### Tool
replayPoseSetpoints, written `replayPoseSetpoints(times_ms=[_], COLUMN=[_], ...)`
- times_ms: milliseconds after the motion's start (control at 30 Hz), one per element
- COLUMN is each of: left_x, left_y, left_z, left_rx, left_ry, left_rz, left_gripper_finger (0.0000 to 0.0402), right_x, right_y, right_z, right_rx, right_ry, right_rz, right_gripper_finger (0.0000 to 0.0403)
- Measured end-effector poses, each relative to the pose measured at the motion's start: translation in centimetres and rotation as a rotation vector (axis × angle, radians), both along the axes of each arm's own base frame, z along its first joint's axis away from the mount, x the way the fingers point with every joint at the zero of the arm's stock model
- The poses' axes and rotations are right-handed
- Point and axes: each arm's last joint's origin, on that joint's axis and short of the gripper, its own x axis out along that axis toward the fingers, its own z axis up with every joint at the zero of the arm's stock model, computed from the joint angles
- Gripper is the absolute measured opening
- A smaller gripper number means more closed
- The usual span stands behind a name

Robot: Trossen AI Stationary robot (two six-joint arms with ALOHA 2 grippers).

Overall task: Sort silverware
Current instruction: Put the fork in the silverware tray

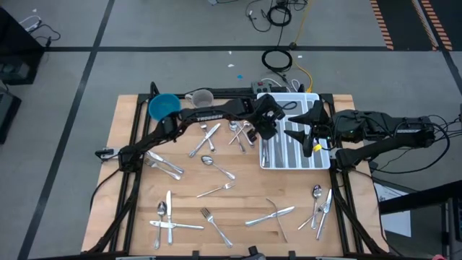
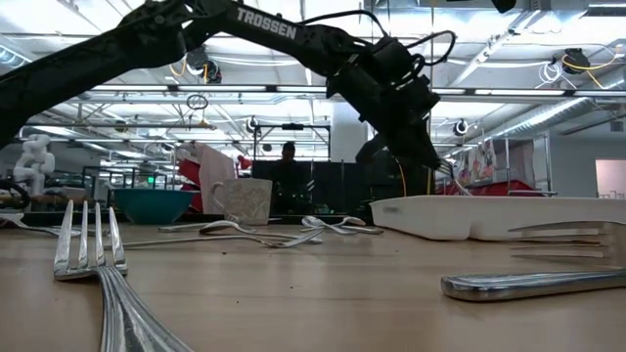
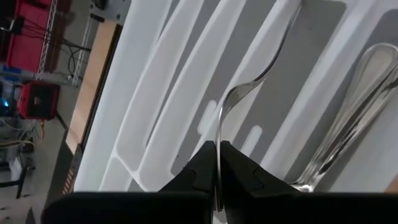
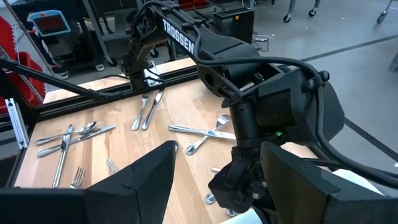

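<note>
My left gripper (image 1: 266, 131) hangs over the left part of the white compartmented tray (image 1: 296, 167) and is shut on one slim piece of silverware (image 3: 231, 98), seen edge-on. It also shows in the low view (image 2: 416, 132), above the tray (image 2: 489, 215). My right gripper (image 1: 300, 134) is open and empty over the middle of the tray, facing the left gripper (image 4: 239, 174). Several pieces lie in the tray's compartments (image 1: 289, 148). Several forks, spoons and knives lie flat on the table (image 1: 209, 137). My left gripper pinches one end of the silverware piece (image 3: 218, 163) between its two fingers, which come from above and point down toward the tray. The piece reaches out past the fingertips, along their line, over a tray compartment (image 3: 161, 74). Whether its far end (image 3: 292, 18) touches the tray, I cannot tell.
A blue bowl (image 1: 164, 106) and a cup (image 1: 203, 96) stand at the far edge, left of the tray. Loose silverware is scattered at the near left (image 1: 167, 217), near middle (image 1: 271, 215) and near right (image 1: 321, 206). A person shows in the room behind (image 2: 289, 156).
</note>
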Motion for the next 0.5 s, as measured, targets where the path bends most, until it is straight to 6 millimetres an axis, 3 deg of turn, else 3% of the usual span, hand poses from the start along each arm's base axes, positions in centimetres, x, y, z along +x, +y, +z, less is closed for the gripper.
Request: replayPoseSetpoints(times_ms=[500], left_x=[-0.02], left_y=[0.08], left_z=[-0.10], left_rx=[-0.007], left_ry=[0.025], left_rz=[0.104], left_gripper_finger=[0.0020], right_x=[0.00], right_y=[0.01], right_z=[0.00], right_rx=[-0.013], right_ry=[0.005], right_rz=[0.007], right_gripper_finger=[0.0231])
